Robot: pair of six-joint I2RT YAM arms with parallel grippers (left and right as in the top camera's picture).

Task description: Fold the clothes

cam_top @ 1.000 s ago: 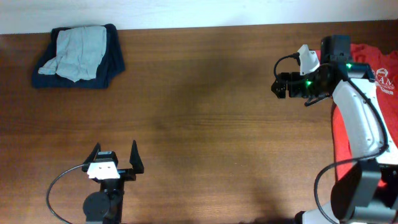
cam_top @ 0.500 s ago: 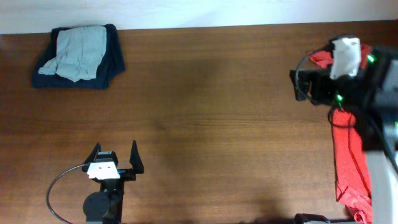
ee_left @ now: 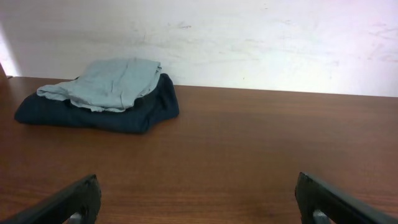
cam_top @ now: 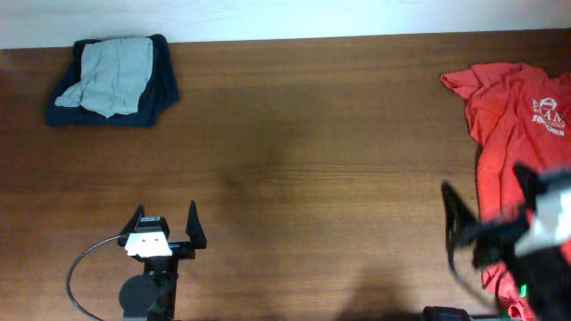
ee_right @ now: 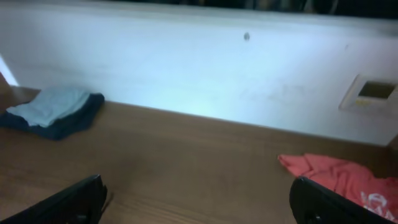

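The clothes lie in two places. A coral-red T-shirt with a white chest print is spread loosely at the far right, and its corner shows in the right wrist view. A pale blue-grey shirt sits crumpled on a dark navy garment at the far left. My left gripper is open near the front left, empty, facing that pile. My right gripper, blurred, is open and empty at the near right, over the red shirt's lower part.
The brown wooden table ends at a white wall along the far side. A grey cable loops beside the left arm's base. A small wall plate is on the wall at the right.
My right arm has swung from the far right back to the near right edge. The red shirt, partly covered before, still lies spread on the table. The left arm is unmoved.
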